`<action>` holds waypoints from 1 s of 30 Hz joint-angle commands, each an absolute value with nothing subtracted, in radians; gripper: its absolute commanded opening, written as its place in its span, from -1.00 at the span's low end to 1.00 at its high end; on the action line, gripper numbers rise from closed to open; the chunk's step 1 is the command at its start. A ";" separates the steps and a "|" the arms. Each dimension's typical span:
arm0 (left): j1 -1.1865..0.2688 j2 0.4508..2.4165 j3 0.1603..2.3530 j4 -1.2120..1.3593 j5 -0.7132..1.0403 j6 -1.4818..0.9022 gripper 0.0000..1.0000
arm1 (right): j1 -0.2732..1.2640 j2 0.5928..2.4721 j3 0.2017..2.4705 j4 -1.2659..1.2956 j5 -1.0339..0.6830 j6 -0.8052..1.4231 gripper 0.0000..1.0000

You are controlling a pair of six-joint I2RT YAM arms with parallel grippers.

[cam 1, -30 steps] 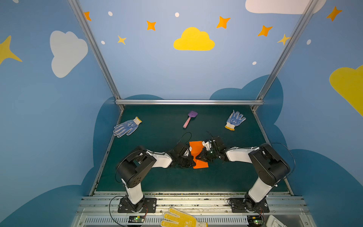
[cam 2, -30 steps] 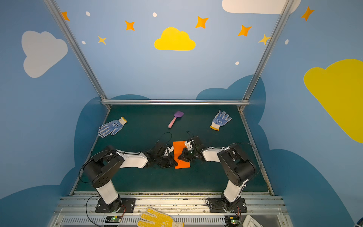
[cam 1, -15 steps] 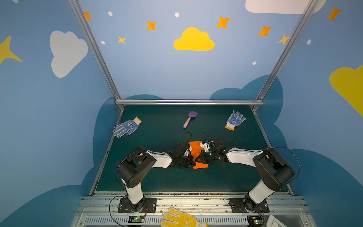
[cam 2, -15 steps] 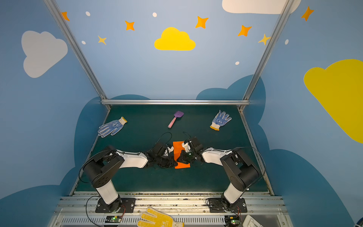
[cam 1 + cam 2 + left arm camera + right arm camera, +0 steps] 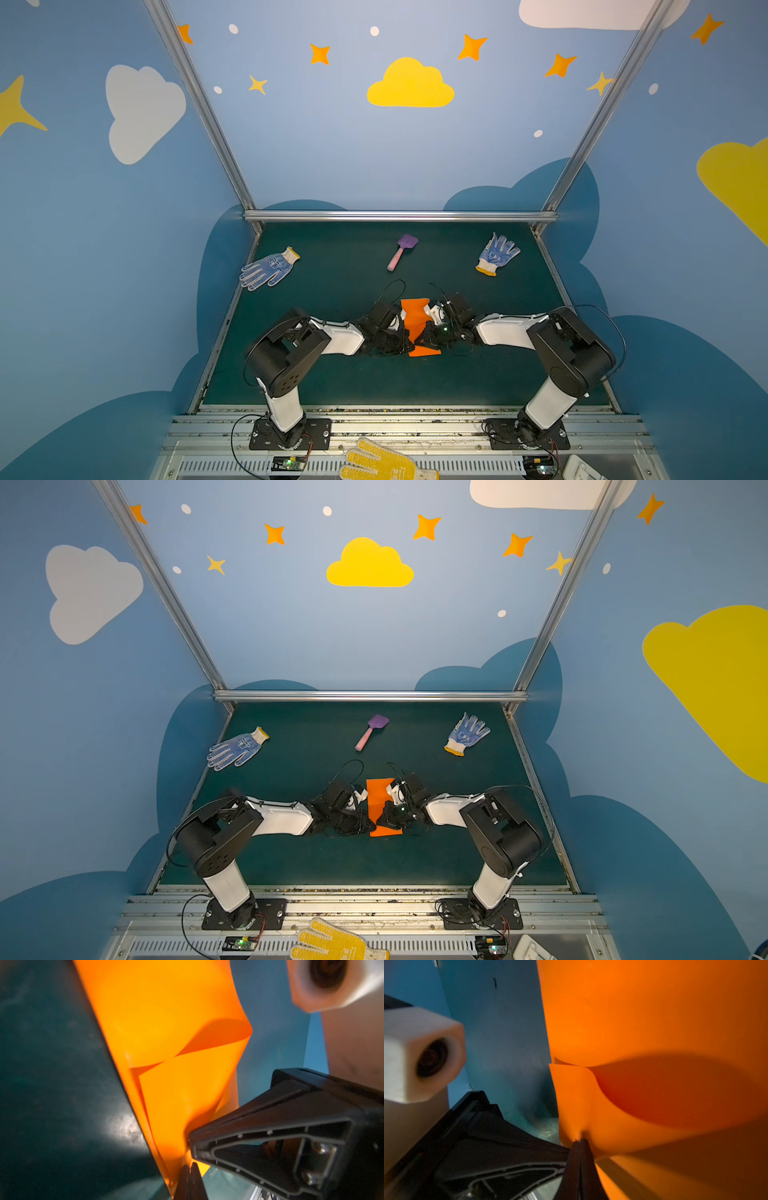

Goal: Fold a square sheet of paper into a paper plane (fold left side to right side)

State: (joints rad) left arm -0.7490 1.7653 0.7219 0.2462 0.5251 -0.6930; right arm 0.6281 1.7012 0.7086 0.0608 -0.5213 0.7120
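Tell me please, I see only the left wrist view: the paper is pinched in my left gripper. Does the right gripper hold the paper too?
Observer: Yes. In the right wrist view the right gripper is shut on an edge of the paper.
Operator: Where on the table is the paper?
Observer: In both top views it is about mid-width on the mat, somewhat on the robot's side.
Operator: Is anything lying close behind it?
Observer: Nothing close. The spatula lies farther back, well apart from the paper.
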 commanded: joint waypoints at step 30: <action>-0.763 1.771 0.690 0.147 0.508 -0.677 -0.93 | 0.424 1.583 0.774 -0.161 -0.499 0.655 -1.00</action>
State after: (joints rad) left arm -0.7513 1.7634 0.7200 0.2478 0.5209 -0.6926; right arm 0.3737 1.6539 0.7807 -0.1108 -0.5201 0.6399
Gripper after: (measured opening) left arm 0.048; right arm 0.047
